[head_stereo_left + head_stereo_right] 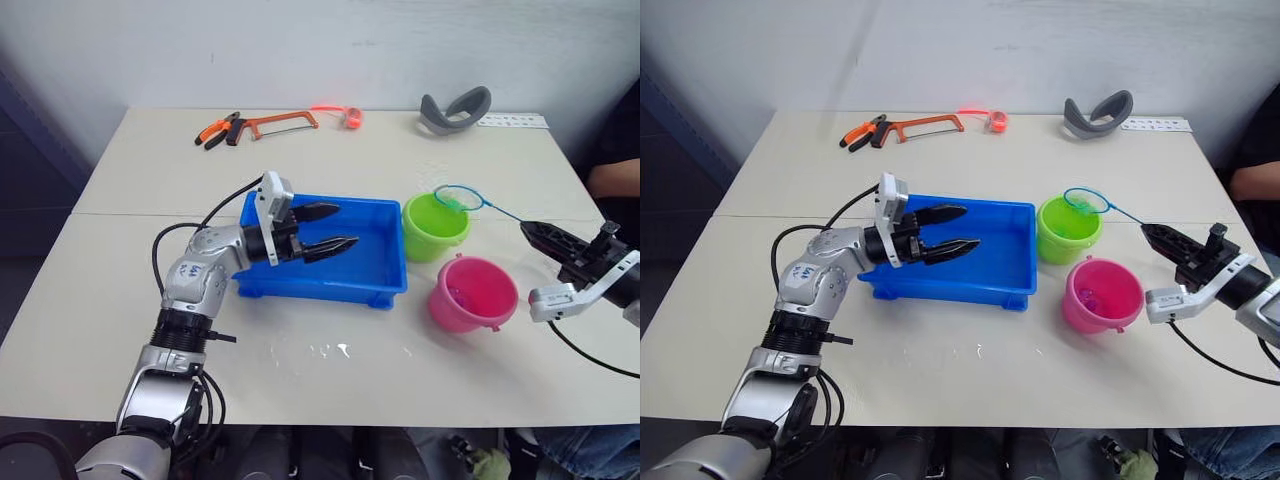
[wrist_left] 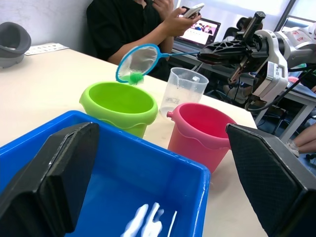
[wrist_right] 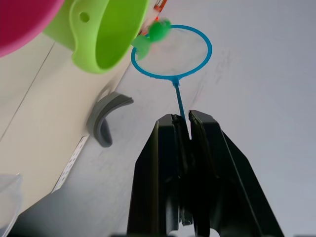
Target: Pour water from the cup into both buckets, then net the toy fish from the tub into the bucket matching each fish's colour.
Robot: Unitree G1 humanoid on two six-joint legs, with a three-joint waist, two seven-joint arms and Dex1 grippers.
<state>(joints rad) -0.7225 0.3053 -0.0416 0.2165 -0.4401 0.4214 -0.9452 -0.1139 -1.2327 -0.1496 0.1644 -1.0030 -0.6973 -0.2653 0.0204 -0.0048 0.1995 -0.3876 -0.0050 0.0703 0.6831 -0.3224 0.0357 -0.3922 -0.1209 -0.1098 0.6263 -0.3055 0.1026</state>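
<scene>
The right gripper point(image 1: 540, 236) was clamped tight on the handle of the net point(image 3: 172, 51), its hoop held just above the far right rim of the lime green bucket point(image 1: 436, 226) with a green toy fish point(image 3: 154, 33) in the mesh. The step in hand looked like dropping that fish into the matching bucket. To do it well, the hoop should be carried further over the bucket's mouth before the wrist rolls, since the fish sat close to the rim (a tip too early could drop it on the table point(image 1: 150, 160)). The net's long axis ran from the gripper on the right, far and leftward, to the hoop. The pink bucket point(image 1: 472, 293) stood just near and right of the green one, with the clear measuring cup point(image 2: 183, 92) beyond them in the left wrist view. The left gripper point(image 1: 325, 228) hung spread wide and empty over the blue tub point(image 1: 385, 285), left of the buckets.
</scene>
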